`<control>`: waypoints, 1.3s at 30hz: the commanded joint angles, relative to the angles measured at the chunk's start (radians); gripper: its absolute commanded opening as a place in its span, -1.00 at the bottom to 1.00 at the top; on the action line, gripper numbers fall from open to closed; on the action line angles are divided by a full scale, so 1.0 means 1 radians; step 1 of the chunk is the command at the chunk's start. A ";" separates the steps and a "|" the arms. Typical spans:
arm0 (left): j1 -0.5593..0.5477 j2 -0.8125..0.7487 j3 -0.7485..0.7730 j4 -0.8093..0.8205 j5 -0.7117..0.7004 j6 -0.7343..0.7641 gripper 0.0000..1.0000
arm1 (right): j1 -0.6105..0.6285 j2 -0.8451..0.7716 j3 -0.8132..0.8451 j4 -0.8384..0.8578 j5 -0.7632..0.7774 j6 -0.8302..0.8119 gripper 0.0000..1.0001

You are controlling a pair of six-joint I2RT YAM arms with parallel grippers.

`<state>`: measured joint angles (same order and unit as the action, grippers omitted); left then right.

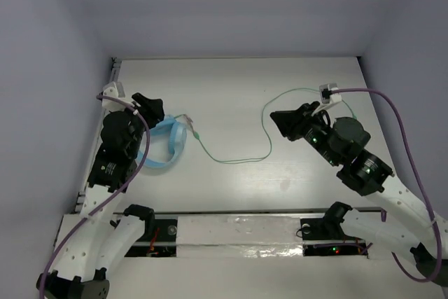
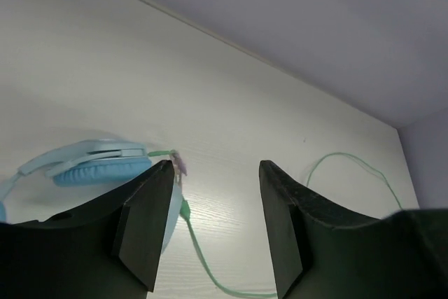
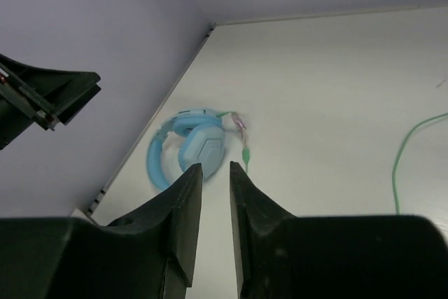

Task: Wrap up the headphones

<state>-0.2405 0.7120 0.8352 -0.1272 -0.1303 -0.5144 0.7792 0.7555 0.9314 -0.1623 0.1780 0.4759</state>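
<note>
The pale worktop [image 1: 238, 82] fills the scene, closed in by lilac walls [image 1: 56, 33] on the left, far and right sides. We see the left arm [image 1: 115, 148] reaching along the left edge and the right arm [image 1: 350, 145] angled in from the near right.

The headphones [image 1: 171, 138] lie flat on the left part of the worktop. Their blue headband is partly under the left arm, and one faceted earcup [image 3: 203, 146] faces up.

The left gripper [image 2: 213, 173] hangs well above the far side of the headphones, jaws spread wide with nothing between them. The right gripper [image 3: 215, 169] is well apart on the right and points left. Its jaws stand a narrow slit apart, and we see nothing in them.

The thin green cable [image 1: 241, 160] runs from the earcup toward the near middle. It then loops far and right, past the right gripper.
</note>
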 commanded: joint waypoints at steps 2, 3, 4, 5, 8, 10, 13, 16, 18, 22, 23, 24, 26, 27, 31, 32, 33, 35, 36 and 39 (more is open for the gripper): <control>-0.002 -0.026 0.013 -0.058 -0.178 -0.015 -0.11 | 0.000 0.010 -0.013 0.076 -0.069 0.010 -0.59; -0.002 -0.022 0.007 -0.080 -0.230 -0.016 -0.21 | 0.000 0.018 -0.014 0.076 -0.072 0.009 -0.94; -0.002 -0.017 0.005 -0.092 -0.258 -0.018 -0.50 | 0.000 0.022 -0.016 0.079 -0.072 0.007 -1.00; -0.002 -0.008 0.005 -0.109 -0.281 -0.019 -0.67 | 0.000 0.027 -0.017 0.078 -0.068 0.012 -1.00; 0.036 0.053 0.016 -0.184 -0.296 -0.041 -0.92 | 0.000 0.030 -0.035 0.104 -0.074 0.032 -1.00; 0.105 0.102 0.015 -0.216 -0.231 -0.026 -0.96 | 0.000 0.034 -0.060 0.127 -0.098 0.047 -1.00; 0.263 0.150 0.002 -0.230 -0.210 0.028 -0.80 | 0.000 0.047 -0.075 0.152 -0.127 0.067 -1.00; 0.392 0.204 0.010 -0.265 -0.079 0.072 -0.27 | 0.000 0.065 -0.092 0.204 -0.156 0.072 -1.00; 0.409 0.216 -0.014 -0.258 -0.072 0.074 0.00 | 0.000 0.090 -0.097 0.219 -0.169 0.067 -1.00; 0.409 0.260 -0.041 -0.230 -0.039 0.076 0.40 | 0.000 0.120 -0.091 0.228 -0.202 0.053 -0.49; 0.409 0.276 -0.042 -0.236 -0.029 0.064 0.40 | 0.000 0.122 -0.092 0.228 -0.203 0.053 -0.33; 0.409 0.291 -0.045 -0.235 -0.020 0.059 0.40 | 0.000 0.120 -0.095 0.227 -0.201 0.050 -0.04; 0.409 0.343 -0.048 -0.235 -0.003 0.060 0.37 | 0.000 0.116 -0.101 0.225 -0.187 0.040 0.10; 0.409 0.360 -0.048 -0.233 -0.002 0.056 0.34 | 0.000 0.113 -0.108 0.230 -0.183 0.036 0.14; 0.409 0.461 -0.119 -0.210 0.060 0.025 0.21 | 0.000 0.102 -0.118 0.225 -0.135 0.026 0.13; 0.409 0.478 -0.123 -0.201 0.066 0.027 0.18 | 0.000 0.100 -0.118 0.225 -0.130 0.023 0.13; 0.409 0.490 -0.111 -0.219 0.060 0.030 0.15 | 0.000 0.099 -0.118 0.224 -0.130 0.023 0.13; 0.409 0.486 -0.085 -0.213 0.047 0.028 -0.04 | 0.000 0.091 -0.121 0.225 -0.132 0.021 0.13; 0.409 0.483 -0.085 -0.201 0.054 0.030 -0.05 | 0.000 0.090 -0.123 0.225 -0.132 0.021 0.13; 0.409 0.524 -0.087 -0.190 0.069 0.027 -0.05 | 0.000 0.090 -0.118 0.225 -0.132 0.023 0.13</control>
<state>0.1665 1.2240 0.7292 -0.3470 -0.0887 -0.4797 0.7795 0.8616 0.8139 0.0090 0.0303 0.5159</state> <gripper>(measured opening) 0.476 0.568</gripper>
